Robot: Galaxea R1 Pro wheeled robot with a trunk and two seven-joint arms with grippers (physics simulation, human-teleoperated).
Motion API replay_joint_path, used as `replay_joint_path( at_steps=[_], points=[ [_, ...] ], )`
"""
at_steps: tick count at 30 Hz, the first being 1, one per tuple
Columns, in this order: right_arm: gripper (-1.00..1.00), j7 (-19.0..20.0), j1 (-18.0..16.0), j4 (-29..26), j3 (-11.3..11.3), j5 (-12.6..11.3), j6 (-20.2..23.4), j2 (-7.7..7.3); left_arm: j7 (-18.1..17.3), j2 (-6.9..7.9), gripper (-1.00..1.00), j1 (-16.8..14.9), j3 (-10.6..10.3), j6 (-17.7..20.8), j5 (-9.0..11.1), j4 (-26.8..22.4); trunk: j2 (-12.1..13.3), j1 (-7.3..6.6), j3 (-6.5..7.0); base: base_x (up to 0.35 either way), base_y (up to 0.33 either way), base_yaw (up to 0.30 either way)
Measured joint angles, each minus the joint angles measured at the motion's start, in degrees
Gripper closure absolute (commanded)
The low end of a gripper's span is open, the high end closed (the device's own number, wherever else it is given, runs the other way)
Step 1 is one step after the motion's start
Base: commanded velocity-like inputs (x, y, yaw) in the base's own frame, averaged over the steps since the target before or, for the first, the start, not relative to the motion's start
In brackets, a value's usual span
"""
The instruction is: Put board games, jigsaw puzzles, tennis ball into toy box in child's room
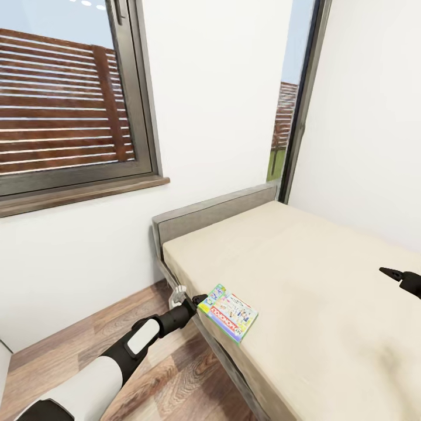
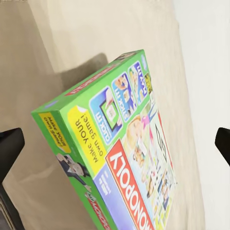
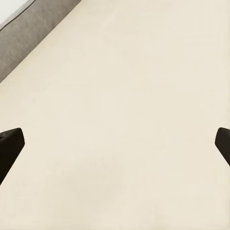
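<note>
A green Monopoly board game box (image 1: 229, 311) lies on the beige mattress (image 1: 327, 292) at the bed's near left edge, face up. My left gripper (image 1: 197, 300) is at the box's left corner, open. In the left wrist view the box (image 2: 124, 158) sits between the two wide-apart fingertips (image 2: 10, 148), touching neither. My right gripper (image 1: 399, 275) hovers open over the right side of the mattress, with bare sheet (image 3: 124, 96) between its fingertips (image 3: 9, 146).
The grey headboard (image 1: 216, 213) stands against the white wall to the right of a dark-framed window (image 1: 70, 99). A tall narrow window (image 1: 295, 99) fills the corner. Wooden floor (image 1: 158, 374) runs along the bed's left side.
</note>
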Motion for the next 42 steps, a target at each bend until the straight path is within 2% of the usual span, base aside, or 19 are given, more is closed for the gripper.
replay_joint_path(
  at_steps=[22, 42],
  points=[
    [-1.0, 0.0, 0.0, 0.0, 0.0, 0.0, 0.0, 0.0, 0.0, 0.26, -1.0, 0.2, 0.1, 0.0, 0.0, 0.1, 0.0, 0.0, 0.0, 0.0, 0.0, -0.001],
    [-1.0, 0.0, 0.0, 0.0, 0.0, 0.0, 0.0, 0.0, 0.2, 0.23, -1.0, 0.3, 0.1, -0.5, 0.3, 3.2, 0.0, 0.0, 0.0, 0.0, 0.0, 0.0]
  ],
)
